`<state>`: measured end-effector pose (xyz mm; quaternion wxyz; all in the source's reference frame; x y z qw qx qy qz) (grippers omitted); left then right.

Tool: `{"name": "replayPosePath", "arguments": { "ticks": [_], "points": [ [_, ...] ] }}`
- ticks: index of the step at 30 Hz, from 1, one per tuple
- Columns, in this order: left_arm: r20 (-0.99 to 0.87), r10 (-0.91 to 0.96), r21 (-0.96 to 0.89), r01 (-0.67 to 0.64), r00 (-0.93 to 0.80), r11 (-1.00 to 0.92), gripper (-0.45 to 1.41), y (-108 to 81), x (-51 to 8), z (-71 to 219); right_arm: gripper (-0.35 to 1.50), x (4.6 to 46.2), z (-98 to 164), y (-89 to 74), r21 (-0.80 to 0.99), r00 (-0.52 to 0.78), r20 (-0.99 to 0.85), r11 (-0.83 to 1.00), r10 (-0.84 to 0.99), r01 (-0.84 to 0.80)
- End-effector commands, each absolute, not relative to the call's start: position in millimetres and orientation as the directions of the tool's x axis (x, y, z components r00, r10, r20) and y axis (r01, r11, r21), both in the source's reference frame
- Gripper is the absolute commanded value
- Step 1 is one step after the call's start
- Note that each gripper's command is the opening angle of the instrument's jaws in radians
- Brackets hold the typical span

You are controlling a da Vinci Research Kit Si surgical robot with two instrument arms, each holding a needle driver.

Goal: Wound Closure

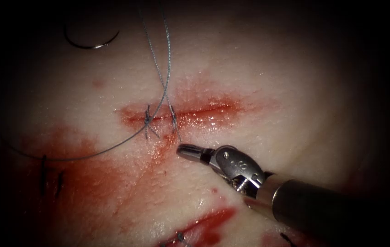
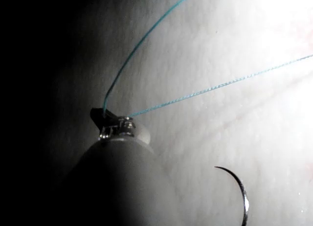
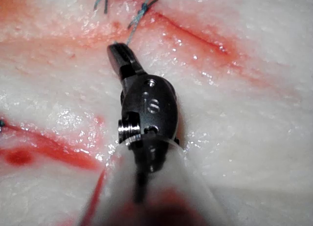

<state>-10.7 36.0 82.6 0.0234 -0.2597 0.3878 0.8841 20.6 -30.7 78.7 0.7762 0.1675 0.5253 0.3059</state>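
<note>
The right end effector (image 1: 186,151) lay just below the cut (image 1: 185,112) in the tissue (image 1: 272,82), at about 6 o'clock from the two stitches (image 1: 160,119). Its jaws were clenched together; the tip was at the cut end of thread (image 1: 177,133) that hung down from the right stitch, but I cannot tell if it touched or held it.

The left end effector (image 2: 105,116) was clenched on the thread (image 2: 195,93), and two strands ran away from its jaws over the tissue.

In the endoscope view these strands rose from the stitches toward 12 o'clock, and one more strand curved away toward 8 o'clock.

The needle (image 1: 92,43) lay free on the tissue, well apart from the cut at about 10 o'clock, not in the tissue, held by no tool.

Red fluid (image 1: 94,183) spread below the cut, mostly on the left side.
</note>
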Motion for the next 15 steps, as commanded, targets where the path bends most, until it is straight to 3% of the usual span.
{"name": "replayPosePath", "arguments": {
  "ticks": [1, 8, 10, 15],
  "points": [
    [-0.479, -0.161, 0.676, -0.246, -0.863, -0.694, -0.45, 37.1, -11.0, 82.5, -0.35, 21.7, 78.9, -30.5, 0.582, 0.259, -0.713, 0.756, 0.651, -0.298],
    [-0.615, -0.200, 0.620, -0.311, -0.763, -0.721, -0.45, 34.8, -11.6, 81.3, -0.35, 23.3, 76.1, -28.3, 0.611, 0.181, -0.709, 0.721, 0.682, -0.326],
    [-0.700, -0.185, 0.546, -0.350, -0.690, -0.761, -0.45, 33.8, -12.1, 80.6, 0.41, 23.7, 75.0, -27.6, 0.595, 0.180, -0.715, 0.723, 0.675, -0.352],
    [-0.856, -0.109, 0.362, -0.435, -0.505, -0.825, -0.45, 30.9, -13.4, 78.2, 0.86, 23.6, 72.8, -26.3, 0.612, 0.140, -0.709, 0.702, 0.691, -0.363]
  ]
}}
